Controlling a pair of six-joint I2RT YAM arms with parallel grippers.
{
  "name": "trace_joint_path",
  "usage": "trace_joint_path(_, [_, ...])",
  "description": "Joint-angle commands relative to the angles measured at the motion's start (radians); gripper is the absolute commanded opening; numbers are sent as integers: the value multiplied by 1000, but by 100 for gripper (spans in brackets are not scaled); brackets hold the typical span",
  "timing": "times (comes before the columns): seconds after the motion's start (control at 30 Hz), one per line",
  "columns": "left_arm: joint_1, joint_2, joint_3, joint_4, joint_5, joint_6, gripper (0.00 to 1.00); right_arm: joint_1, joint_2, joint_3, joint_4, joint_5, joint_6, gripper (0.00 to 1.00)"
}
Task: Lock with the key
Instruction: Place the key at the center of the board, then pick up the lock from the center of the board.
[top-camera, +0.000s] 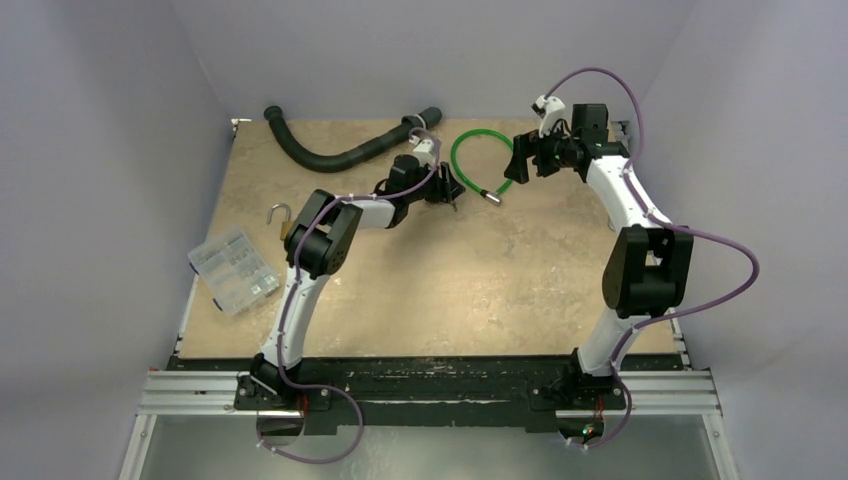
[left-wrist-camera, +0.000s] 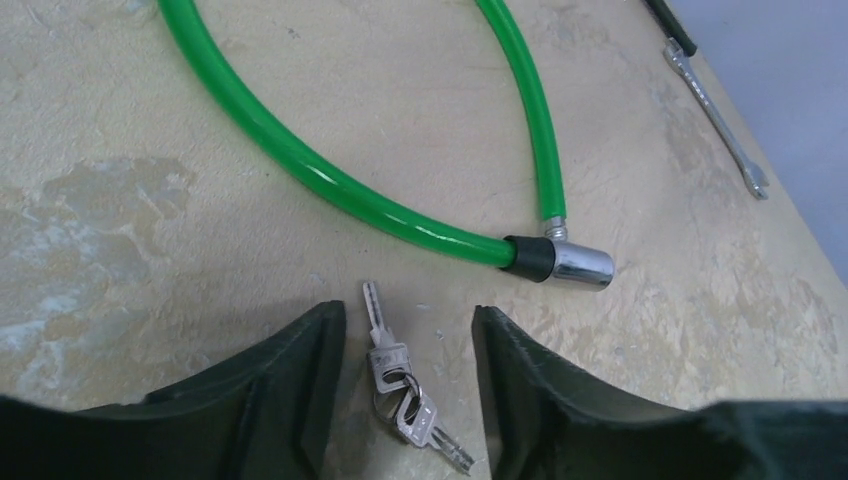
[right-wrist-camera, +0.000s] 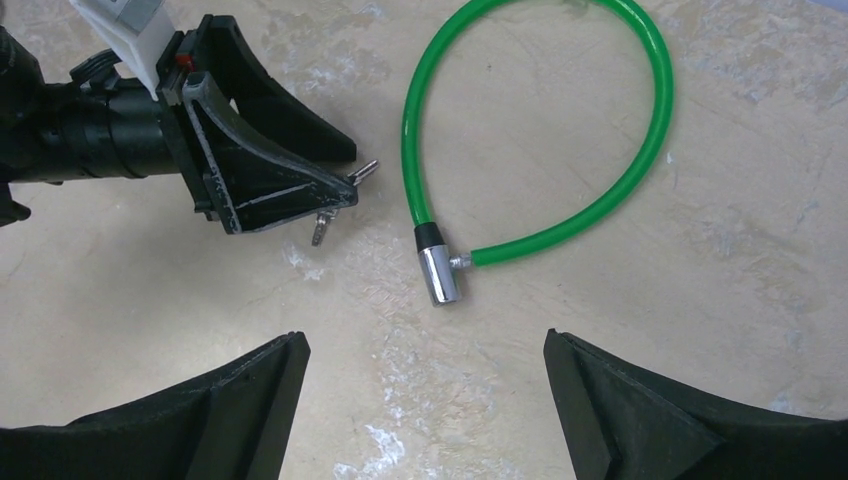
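While my left arm reaches far forward with its elbow bent, the left gripper (left-wrist-camera: 408, 318) sits low, fingers apart, straddling the key (left-wrist-camera: 386, 356) on the table (left-wrist-camera: 120, 260) near the green cable lock (left-wrist-camera: 300, 165). My right gripper (right-wrist-camera: 425, 340) hovers spread wide above the cable. The lock (top-camera: 286, 228) lies beside the left elbow.

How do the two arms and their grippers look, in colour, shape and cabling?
Both the left arm and the right arm have white links and bulky black joints. A thin purple cable loops along each. The left gripper and right gripper have broad, black, wedge-shaped fingers.
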Motion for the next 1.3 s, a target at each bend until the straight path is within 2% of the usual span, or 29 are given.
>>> trace_joint_path(0.0, [7, -95, 11, -7, -30, 30, 58, -6, -44, 39, -19, -40, -16, 99])
trace_joint_path(0.13, [9, -206, -28, -48, -47, 93, 77, -6, -57, 67, -75, -60, -52, 99])
trace_joint_path(0.3, [27, -392, -123, -146, -68, 206, 94, -8, -124, 31, -165, -42, -121, 99])
trace_joint_path(0.53, [169, -677, -255, -510, -16, 227, 100, -8, -273, -145, -247, 34, -217, 99])
trace_joint_path(0.67, [261, -862, -345, -730, -83, 290, 100, -8, -359, -268, -247, 62, -253, 99])
trace_joint_path(0.83, [369, -1027, -454, -849, -271, 284, 100, -8, -397, -322, -222, 42, -227, 99])
trace_joint_path(0.9, [387, -1024, -455, -908, -361, 274, 100, -8, -390, -313, -217, 31, -213, 99])
trace_joint_path(1.03, [438, -957, -432, -1011, -434, 267, 100, -8, -375, -285, -216, 30, -201, 99])
trace_joint_path(1.27, [488, -786, -378, -1046, -521, 261, 100, -8, -356, -253, -215, 34, -187, 99])
